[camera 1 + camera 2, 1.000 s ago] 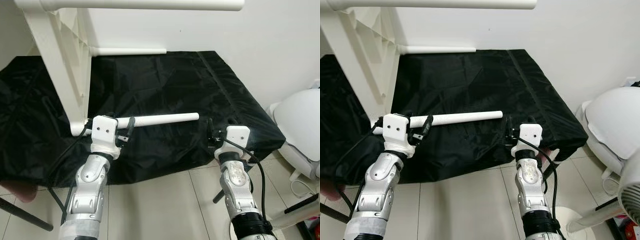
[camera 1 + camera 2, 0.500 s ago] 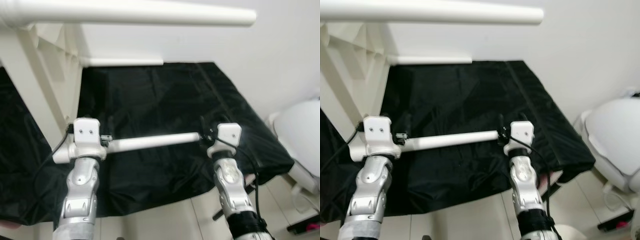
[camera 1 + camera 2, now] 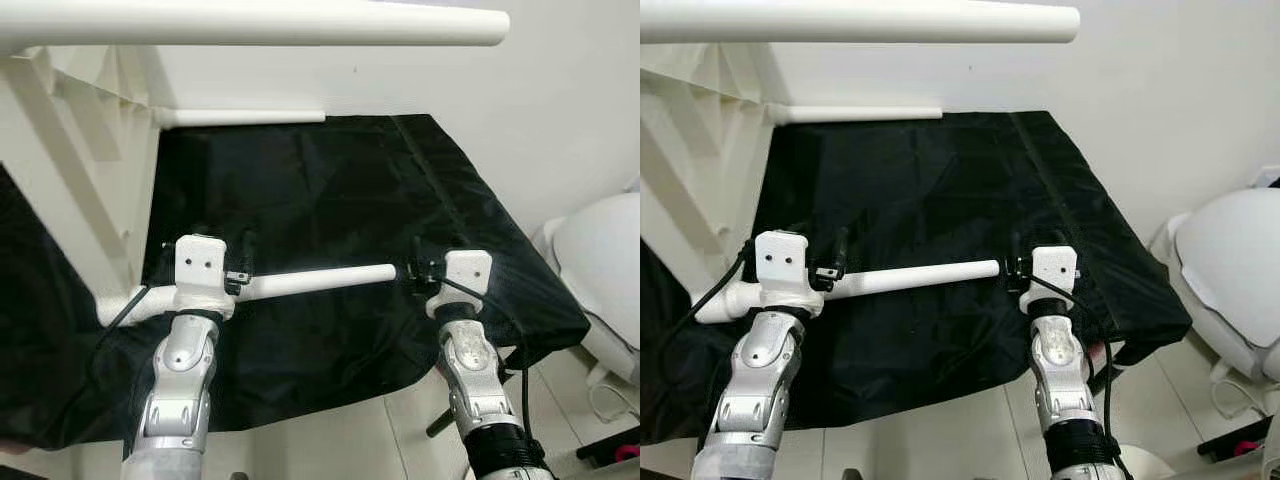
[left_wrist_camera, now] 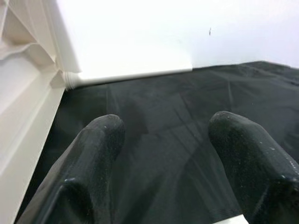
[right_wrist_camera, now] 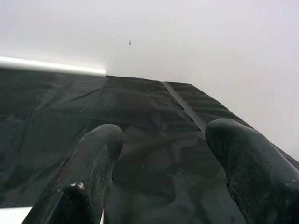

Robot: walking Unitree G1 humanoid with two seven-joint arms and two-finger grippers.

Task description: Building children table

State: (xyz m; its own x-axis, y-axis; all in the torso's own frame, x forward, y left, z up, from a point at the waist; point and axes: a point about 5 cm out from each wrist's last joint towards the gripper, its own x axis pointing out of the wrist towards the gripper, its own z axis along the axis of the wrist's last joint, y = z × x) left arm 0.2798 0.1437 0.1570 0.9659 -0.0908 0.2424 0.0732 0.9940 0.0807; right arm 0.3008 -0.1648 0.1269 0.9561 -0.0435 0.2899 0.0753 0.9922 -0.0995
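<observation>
A white table leg [image 3: 315,281] lies across the black cloth [image 3: 330,190], one end fitted to the foot of the white table frame [image 3: 70,190]. My left gripper [image 3: 238,262] sits over the leg's left part, its black fingers [image 4: 100,140] spread apart with only cloth showing between them. My right gripper [image 3: 415,268] is open just off the leg's right end, again with cloth alone between its fingers [image 5: 100,144]. A sliver of the white leg [image 5: 14,215] shows at the base of the right fingers. Two other fitted legs of the frame stick out: one overhead [image 3: 300,25], one along the wall [image 3: 240,117].
A white wall [image 3: 480,110] closes the back and right of the cloth. A rounded white appliance [image 3: 600,260] stands on the tiled floor [image 3: 330,430] at the right. The cloth's front edge hangs just before my arms.
The head camera has shifted, so the whole scene sits differently. My right gripper has come level with the leg's right end and closer to it. My left gripper stays over the leg.
</observation>
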